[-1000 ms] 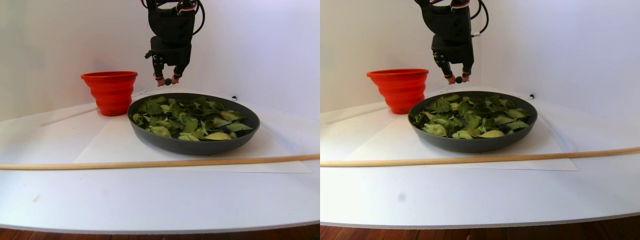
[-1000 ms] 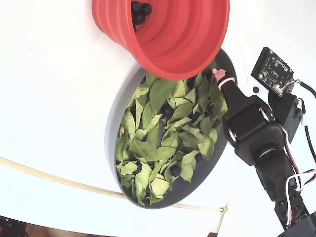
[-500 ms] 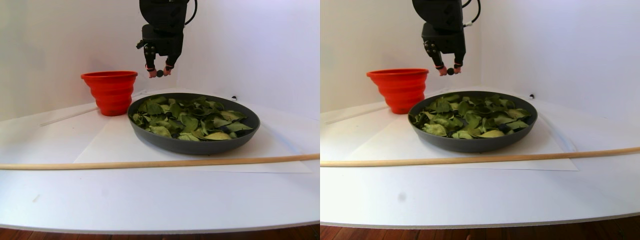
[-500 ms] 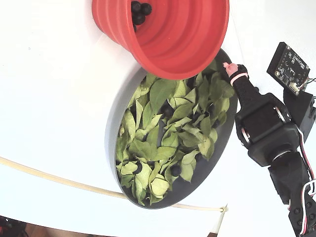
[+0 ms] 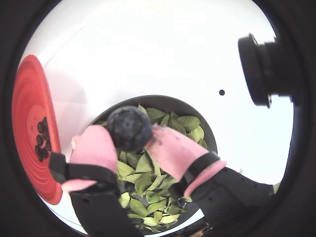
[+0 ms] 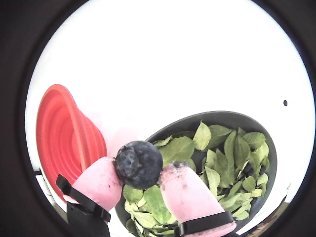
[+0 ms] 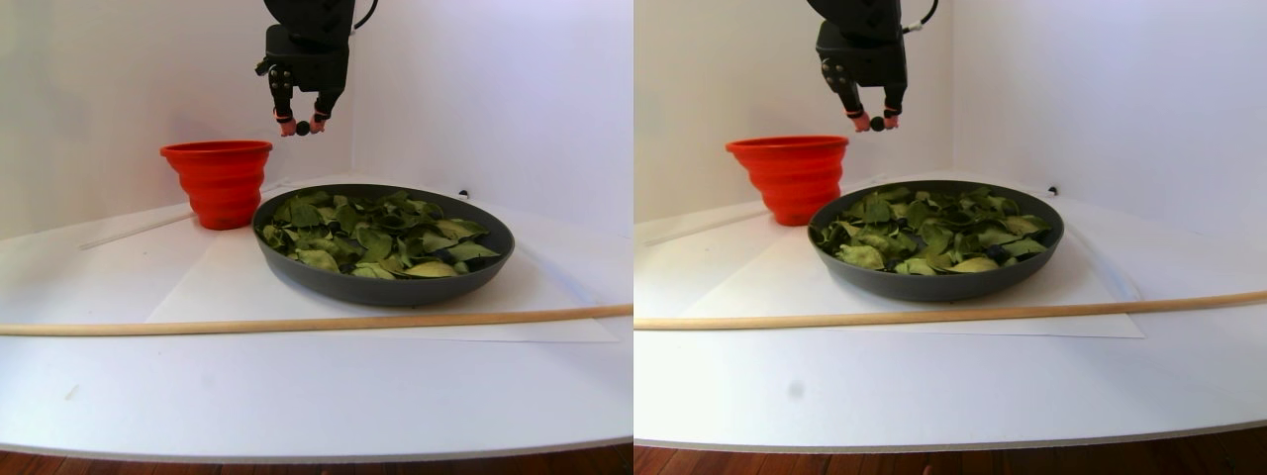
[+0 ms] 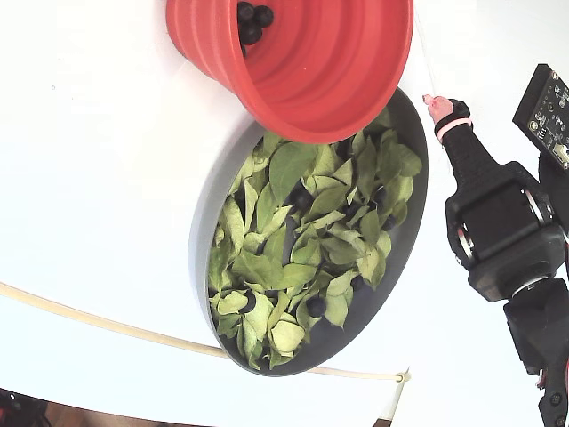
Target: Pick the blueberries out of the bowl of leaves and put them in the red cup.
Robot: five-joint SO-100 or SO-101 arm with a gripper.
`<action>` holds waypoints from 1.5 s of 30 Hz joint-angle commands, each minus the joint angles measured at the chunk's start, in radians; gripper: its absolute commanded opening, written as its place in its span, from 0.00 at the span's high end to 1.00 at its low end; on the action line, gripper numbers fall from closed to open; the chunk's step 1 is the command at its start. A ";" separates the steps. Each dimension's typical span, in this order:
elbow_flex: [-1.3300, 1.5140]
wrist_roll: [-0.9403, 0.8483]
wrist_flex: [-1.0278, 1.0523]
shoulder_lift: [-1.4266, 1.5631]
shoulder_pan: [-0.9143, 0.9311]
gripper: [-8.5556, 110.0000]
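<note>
My gripper (image 5: 129, 136) has pink-padded fingers and is shut on a dark blueberry (image 5: 129, 127), also seen in another wrist view (image 6: 138, 164). In the stereo pair view the gripper (image 7: 302, 127) hangs high above the far left rim of the dark bowl (image 7: 386, 285), slightly right of the red cup (image 7: 218, 183). The bowl (image 6: 222, 116) is full of green leaves (image 8: 293, 258), with a few blueberries (image 8: 313, 307) half hidden among them. The red cup (image 5: 29, 123) lies left of the gripper in both wrist views and holds several blueberries (image 8: 251, 22).
A thin wooden dowel (image 7: 297, 322) lies across the white table in front of the bowl. A white paper sheet (image 7: 198, 287) lies under the bowl. A black camera module (image 5: 264, 69) sticks into a wrist view at the upper right. White walls stand close behind.
</note>
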 commanded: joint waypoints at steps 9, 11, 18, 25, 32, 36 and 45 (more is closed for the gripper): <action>-0.008 0.021 0.017 0.176 -0.066 0.81; -0.008 0.026 0.020 0.179 -0.078 0.81; 0.000 0.040 0.026 0.201 -0.129 0.80; -0.021 0.046 0.028 0.204 -0.170 0.80; -0.011 0.054 0.028 0.204 -0.206 0.80; -0.002 0.058 0.028 0.198 -0.224 0.80; 0.026 0.063 0.029 0.209 -0.213 0.79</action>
